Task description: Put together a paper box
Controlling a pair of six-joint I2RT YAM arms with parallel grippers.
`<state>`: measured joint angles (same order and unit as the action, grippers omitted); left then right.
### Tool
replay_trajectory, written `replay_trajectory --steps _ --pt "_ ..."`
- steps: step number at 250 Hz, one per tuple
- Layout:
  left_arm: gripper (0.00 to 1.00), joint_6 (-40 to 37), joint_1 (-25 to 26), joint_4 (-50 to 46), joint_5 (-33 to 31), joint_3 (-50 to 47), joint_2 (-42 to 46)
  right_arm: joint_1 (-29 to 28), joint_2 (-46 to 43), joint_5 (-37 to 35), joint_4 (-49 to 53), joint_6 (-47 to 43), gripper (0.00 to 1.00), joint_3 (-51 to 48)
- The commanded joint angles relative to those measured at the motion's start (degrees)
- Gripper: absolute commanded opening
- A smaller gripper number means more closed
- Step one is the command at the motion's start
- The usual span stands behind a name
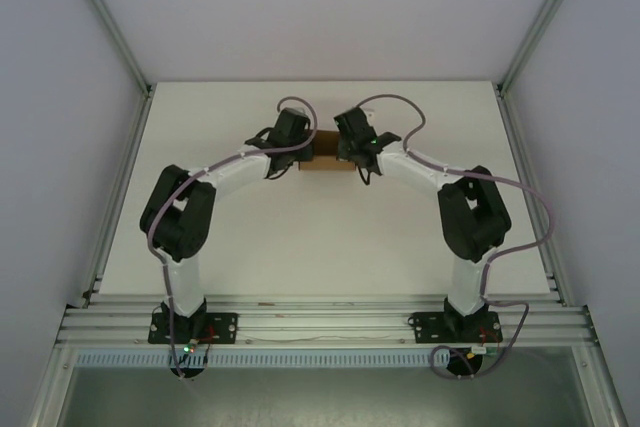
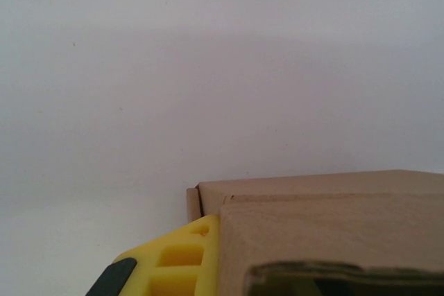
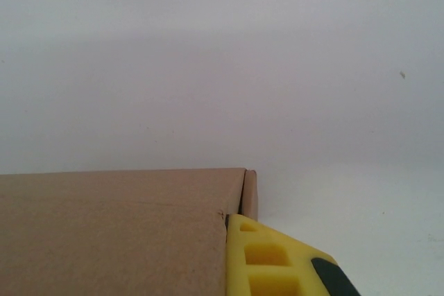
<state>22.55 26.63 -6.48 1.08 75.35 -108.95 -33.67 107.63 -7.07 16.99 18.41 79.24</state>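
While both arms reach inward over the white table [image 1: 300,237], the paper box [image 1: 328,154] lies between them, toward the far side of the table and about midway across it. In the top view, the left gripper [image 1: 300,149] is at the left end of the box and the right gripper [image 1: 350,150] is at the right end.

In the left wrist view, one yellow finger [image 2: 182,258] lies against the left side of the brown box [image 2: 333,220], just below a narrow flap edge at the corner. The right wrist view shows the mirror of this: a yellow finger [image 3: 267,258] touches the right side of the box [image 3: 118,233].

The left gripper's jaws are pressed on the cardboard. The second finger of the right gripper is hidden, so I cannot tell if its jaws are spread or pressed on the cardboard.
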Motion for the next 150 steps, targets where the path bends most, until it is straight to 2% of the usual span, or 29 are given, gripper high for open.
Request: replay_trajectory --steps 1,54,67,82,98,111,140,150 --pt "0.00 3.80 1.20 2.93 2.28 -3.24 -1.91 -2.08 -1.72 -1.23 -7.53 -0.09 0.00 -3.10" --pt "0.01 1.61 2.63 2.96 1.16 -6.55 1.34 -2.86 -4.55 -3.53 -14.21 -2.16 0.00 -10.28" --pt "0.13 1.28 2.64 2.44 1.12 -7.04 2.68 -3.06 -5.54 -4.31 -15.69 -3.07 0.00 -12.10" --pt "0.33 0.77 2.63 1.96 1.55 -7.51 4.26 -3.40 -6.57 -5.13 -17.32 -4.35 0.00 -14.19" --pt "0.45 1.09 2.64 0.45 1.68 -7.26 5.55 -3.98 -7.59 -5.94 -19.78 -6.42 0.00 -16.53" --pt "0.59 0.93 2.65 -1.53 2.49 -6.22 6.38 -4.60 -8.09 -6.89 -21.34 -7.43 0.00 -18.19" --pt "0.79 0.18 2.59 -4.03 4.59 -5.30 8.49 -5.09 -8.10 -6.48 -23.72 -7.53 0.00 -20.63" --pt "0.99 -0.04 2.63 -4.61 5.46 -5.30 9.39 -5.10 -8.10 -6.19 -24.51 -7.60 0.00 -21.41"
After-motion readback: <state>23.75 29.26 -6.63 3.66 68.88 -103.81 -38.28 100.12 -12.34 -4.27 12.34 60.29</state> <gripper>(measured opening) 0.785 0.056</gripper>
